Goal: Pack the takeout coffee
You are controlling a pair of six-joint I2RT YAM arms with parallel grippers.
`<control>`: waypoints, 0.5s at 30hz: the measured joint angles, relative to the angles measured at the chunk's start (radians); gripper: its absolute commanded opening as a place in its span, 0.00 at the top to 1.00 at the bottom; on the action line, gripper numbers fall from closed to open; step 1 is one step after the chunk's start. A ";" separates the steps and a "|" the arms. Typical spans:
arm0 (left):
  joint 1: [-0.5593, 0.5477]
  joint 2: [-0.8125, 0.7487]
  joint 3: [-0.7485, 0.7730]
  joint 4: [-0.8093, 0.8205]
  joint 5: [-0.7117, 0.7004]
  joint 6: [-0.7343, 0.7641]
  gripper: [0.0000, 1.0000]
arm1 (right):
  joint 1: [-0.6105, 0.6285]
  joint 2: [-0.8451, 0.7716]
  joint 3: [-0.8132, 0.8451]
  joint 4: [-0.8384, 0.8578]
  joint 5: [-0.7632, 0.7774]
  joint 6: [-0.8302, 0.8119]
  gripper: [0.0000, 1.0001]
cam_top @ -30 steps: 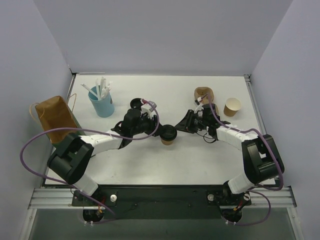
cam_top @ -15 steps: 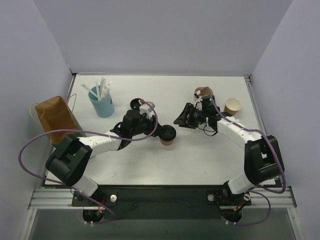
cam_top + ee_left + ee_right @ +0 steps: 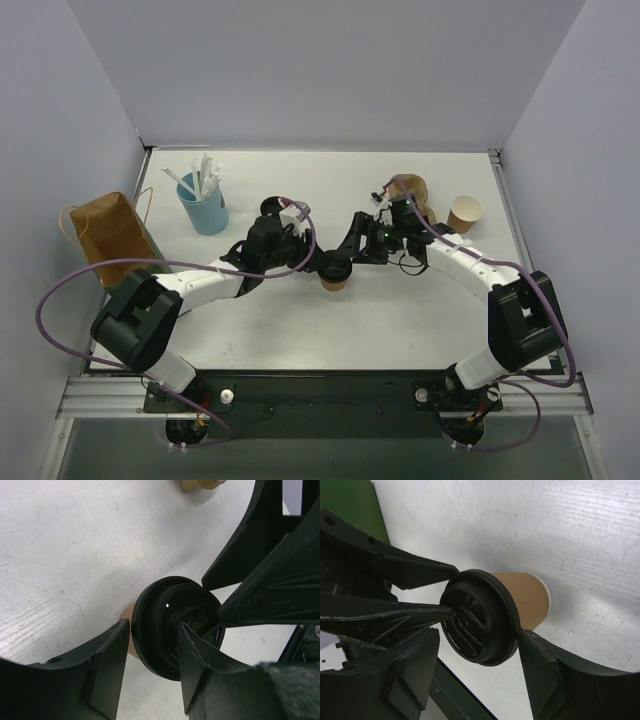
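Observation:
The takeout coffee stands upright mid-table, a tan paper cup under a black lid. My left gripper reaches it from the left with jaws apart. One finger is beside the cup wall and the other finger lies over the lid top. My right gripper comes from the right and is open wide around the lid. Its right finger is at the lid's edge, and its left finger is apart from it.
A brown paper bag stands at the left edge. A blue cup of white straws is behind the left arm. A brown pulp carrier and an open paper cup sit at the back right.
The right gripper's jaws have spread wider, and it has shifted a little left over the lid. The cup and the left gripper have stayed put.

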State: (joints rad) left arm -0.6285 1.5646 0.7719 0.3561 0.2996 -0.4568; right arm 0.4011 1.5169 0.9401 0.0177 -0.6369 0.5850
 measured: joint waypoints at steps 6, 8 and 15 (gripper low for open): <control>0.002 -0.013 0.037 -0.095 -0.006 0.005 0.45 | 0.034 0.019 0.000 -0.048 0.023 -0.055 0.42; 0.003 -0.015 0.047 -0.121 -0.009 0.007 0.42 | 0.039 0.026 0.000 -0.060 0.033 -0.065 0.45; 0.008 -0.030 0.061 -0.187 -0.019 0.009 0.38 | 0.044 0.052 0.000 -0.060 0.038 -0.082 0.56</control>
State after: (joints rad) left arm -0.6209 1.5349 0.8330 0.1692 0.2802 -0.4480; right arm 0.4450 1.5688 0.9401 -0.0422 -0.5991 0.5034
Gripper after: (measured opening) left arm 0.611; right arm 0.477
